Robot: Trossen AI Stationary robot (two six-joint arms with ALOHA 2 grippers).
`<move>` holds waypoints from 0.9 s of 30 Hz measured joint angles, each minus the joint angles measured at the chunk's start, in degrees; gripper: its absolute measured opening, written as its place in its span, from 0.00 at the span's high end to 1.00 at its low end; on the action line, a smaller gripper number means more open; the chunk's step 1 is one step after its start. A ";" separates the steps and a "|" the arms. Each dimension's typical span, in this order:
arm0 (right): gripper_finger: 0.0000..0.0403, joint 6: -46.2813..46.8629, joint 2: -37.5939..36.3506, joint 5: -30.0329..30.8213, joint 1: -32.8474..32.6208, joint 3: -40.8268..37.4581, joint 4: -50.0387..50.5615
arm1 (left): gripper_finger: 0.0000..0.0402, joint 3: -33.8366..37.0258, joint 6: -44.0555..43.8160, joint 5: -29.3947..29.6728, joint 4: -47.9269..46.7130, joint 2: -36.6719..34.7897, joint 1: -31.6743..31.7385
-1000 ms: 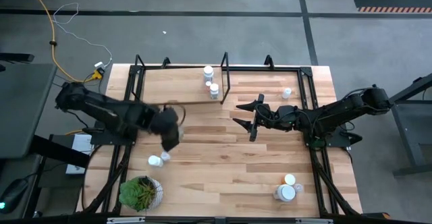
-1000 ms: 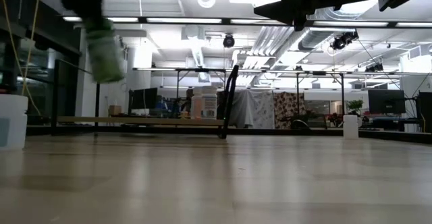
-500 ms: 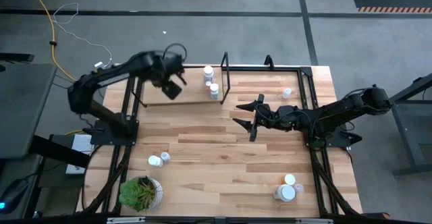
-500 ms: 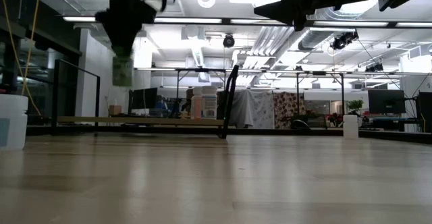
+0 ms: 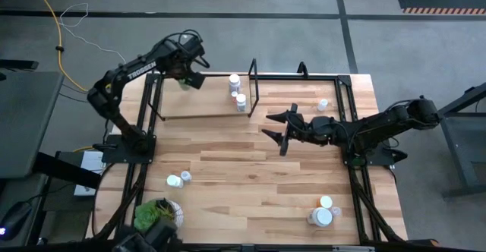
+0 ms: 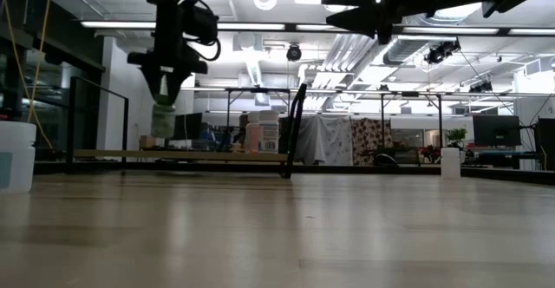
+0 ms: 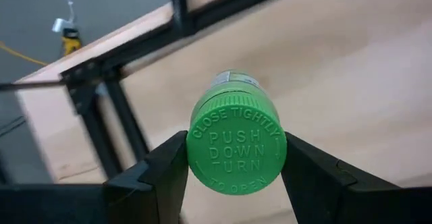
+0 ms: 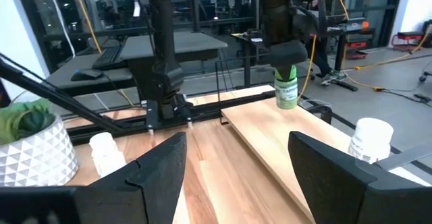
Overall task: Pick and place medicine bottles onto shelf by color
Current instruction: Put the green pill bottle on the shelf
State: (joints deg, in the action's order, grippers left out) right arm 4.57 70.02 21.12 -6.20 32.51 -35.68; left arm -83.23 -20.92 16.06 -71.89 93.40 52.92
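Since the earlier frame, left gripper (image 5: 184, 80) had travelled from mid-table to the far-left end of the shelf (image 5: 199, 108), carrying the green bottle (image 7: 236, 143); the potted plant (image 5: 156, 214) at the near-left edge now partly covered by a dark shape; fingers (image 7: 165, 166) clamped on either side of the green cap, bottle hanging upright just above the shelf plank in the low view; whether it touched the plank could not be told. Three white bottles (image 5: 237, 92) stood on the shelf toward its right end; two more (image 5: 178, 179) lay near-left on the table (image 5: 250, 176); one far right (image 5: 323, 105); two near right (image 5: 322, 212). Right gripper (image 5: 279, 129) hovered mid-table right of the shelf, jaws spread, nothing between them.
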 joint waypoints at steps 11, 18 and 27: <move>0.37 1.45 0.00 -0.02 0.57 -0.01 0.48 | 0.52 4.24 -8.83 -1.51 9.40 0.10 0.01; 0.37 1.45 0.00 -0.02 0.57 -0.01 0.45 | 0.52 5.19 -12.95 -2.55 10.56 0.10 -0.02; 0.37 1.48 0.00 -0.02 0.57 -0.02 0.32 | 0.52 4.80 -15.01 -9.59 20.93 0.59 -1.74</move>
State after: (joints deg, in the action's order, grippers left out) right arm 6.05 70.02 21.10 -5.63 32.49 -35.35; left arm -78.43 -35.92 6.47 -50.95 93.99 51.18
